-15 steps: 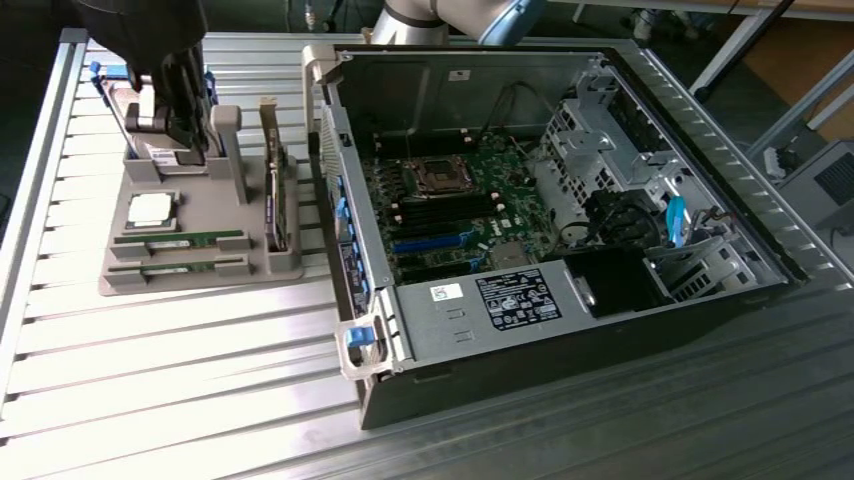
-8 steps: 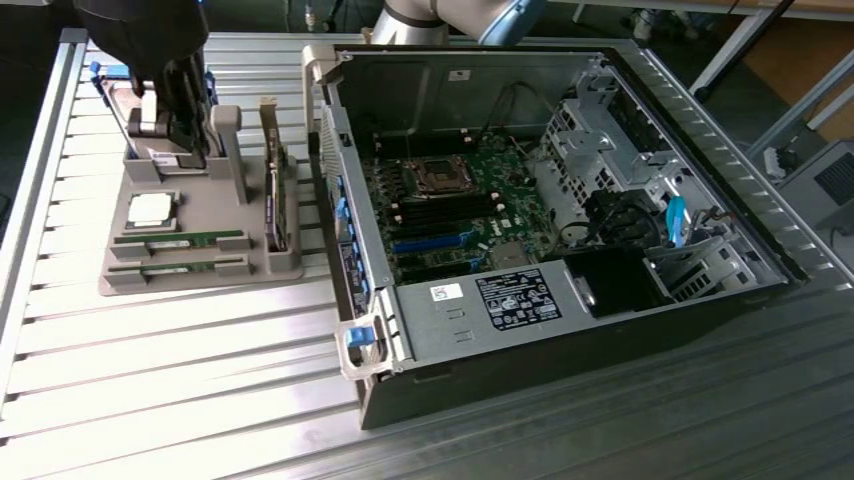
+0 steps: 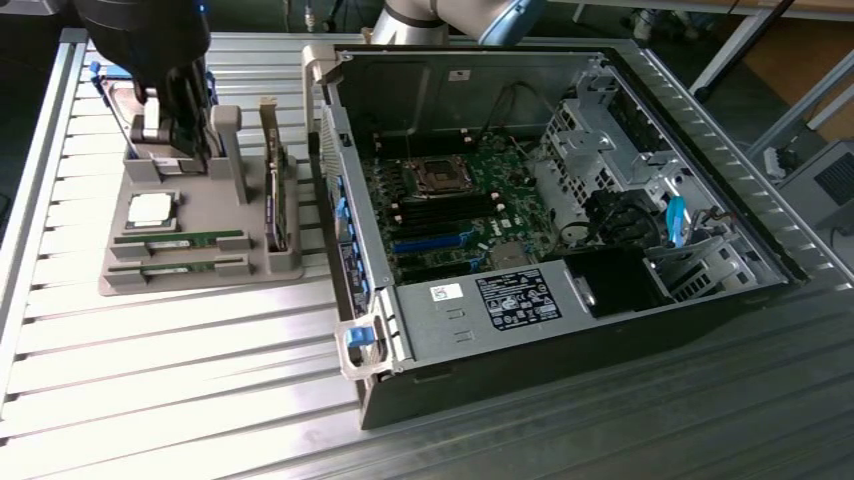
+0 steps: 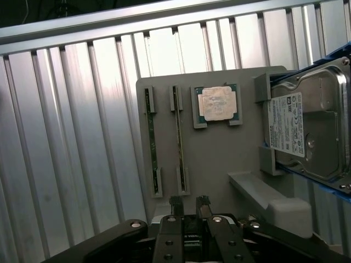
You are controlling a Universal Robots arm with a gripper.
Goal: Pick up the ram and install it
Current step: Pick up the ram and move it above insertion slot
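The gripper [image 4: 190, 204] hung open and empty over the holder [image 4: 219, 159]. Both ram [image 4: 179, 137] sticks stood on edge in its slots (neither one lifted), the nearer roughly in line with the fingers. Farther off, the case [image 3: 441, 90] lay open, its board [image 3: 494, 190] seemingly without ram. Pick-up and install both remained.

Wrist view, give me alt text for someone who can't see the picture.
The gripper, open and empty, hovers over a gray parts holder that sits on a slatted metal table. The holder carries two ram sticks standing on edge in slots, one beside the other, plus a square CPU chip and a hard drive.
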